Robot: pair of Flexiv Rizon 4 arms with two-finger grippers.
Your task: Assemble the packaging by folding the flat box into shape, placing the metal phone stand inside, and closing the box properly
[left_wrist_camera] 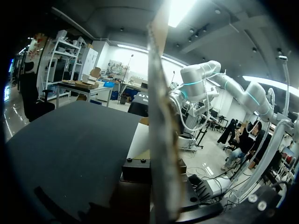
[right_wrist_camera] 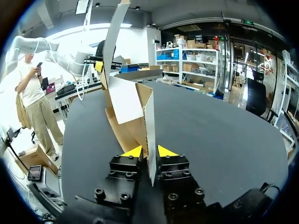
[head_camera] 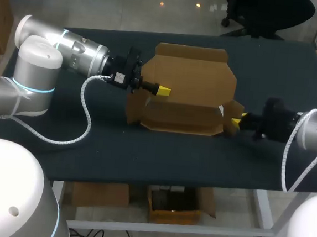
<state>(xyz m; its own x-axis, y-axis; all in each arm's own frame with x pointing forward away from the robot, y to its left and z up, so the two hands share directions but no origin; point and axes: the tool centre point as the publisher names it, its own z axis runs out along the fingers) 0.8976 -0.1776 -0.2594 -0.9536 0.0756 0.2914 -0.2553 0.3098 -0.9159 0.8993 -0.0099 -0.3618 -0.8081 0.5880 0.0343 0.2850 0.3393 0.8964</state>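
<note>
While a half-folded cardboard box (head_camera: 188, 93) sits open at the centre of the dark table (head_camera: 144, 150), the left arm holds it while the right gripper closes on it from the opposite side in the overhead view. The left gripper (head_camera: 162, 90) meets the box at its ten o'clock, one yellow tip lying across the tall rear panel. The right gripper (head_camera: 236, 122) meets it at four o'clock, on the small end flap.

From the left wrist, the rear panel (left_wrist_camera: 161, 116) is seen edge-on. It rises straight out of the left gripper toward twelve o'clock and is pinched there, with a black finger (left_wrist_camera: 135, 167) pressed against one face. The second finger is mostly hidden behind the board. The table (left_wrist_camera: 70, 140) spreads out beyond it.

From the right wrist, the right gripper (right_wrist_camera: 150, 153) is closing on the end flap's thin edge, a yellow tip on each face. The box (right_wrist_camera: 128, 102) stands at the gripper's twelve o'clock with its inside open to view and the tall panel upright above it. The left gripper (right_wrist_camera: 98, 66) shows as a yellow tip at that panel's far edge.
</note>
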